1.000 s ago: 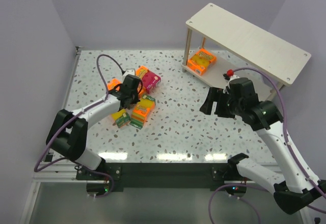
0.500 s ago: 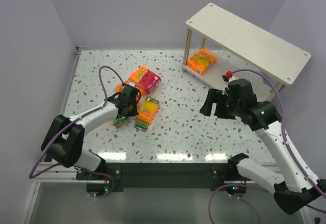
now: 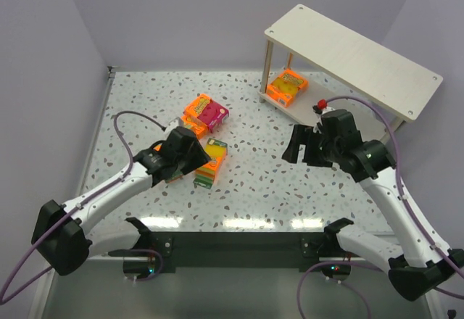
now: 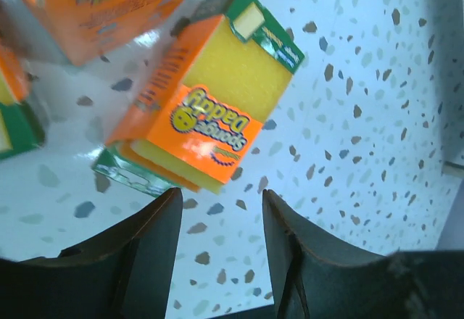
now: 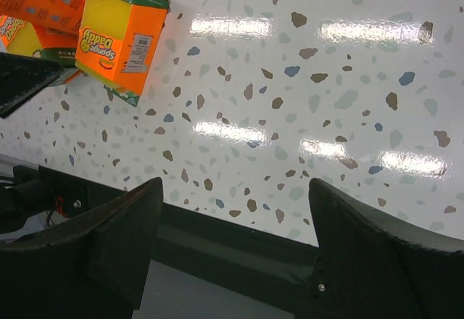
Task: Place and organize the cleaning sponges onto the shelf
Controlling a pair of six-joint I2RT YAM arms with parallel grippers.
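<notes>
At the lower left of the overhead view, the left arm's white links run up toward the middle-left. There the left end effector [image 4: 221, 197] hangs over a cluster of cleaning sponges [image 3: 209, 161] on the glossy, speckled surface [image 3: 254, 181]. Its wrist view shows two dark matte fingers spread apart with bare surface between them, pinching nothing. Just beyond their tips lies a thick pack [image 4: 206, 116], a porous yellow block in a shiny orange sleeve with green card ends. Other packs in that view are blurred and cut off by the upper-left frame edge.

From overhead, a flat orange pack [image 3: 197, 106] and a magenta one [image 3: 216, 114] lie side by side just above the arm, which hides part of another.

Right of centre, the right end effector [image 5: 233, 185] hovers over the surface. Its wrist view shows broad black fingers spread wide and empty.

At the upper right stands the shelf [image 3: 355, 51], made of smooth pale boards on thin round legs. One orange pack [image 3: 286, 87] sits at the left end of its lower board. The right arm hides the right part of that board.
</notes>
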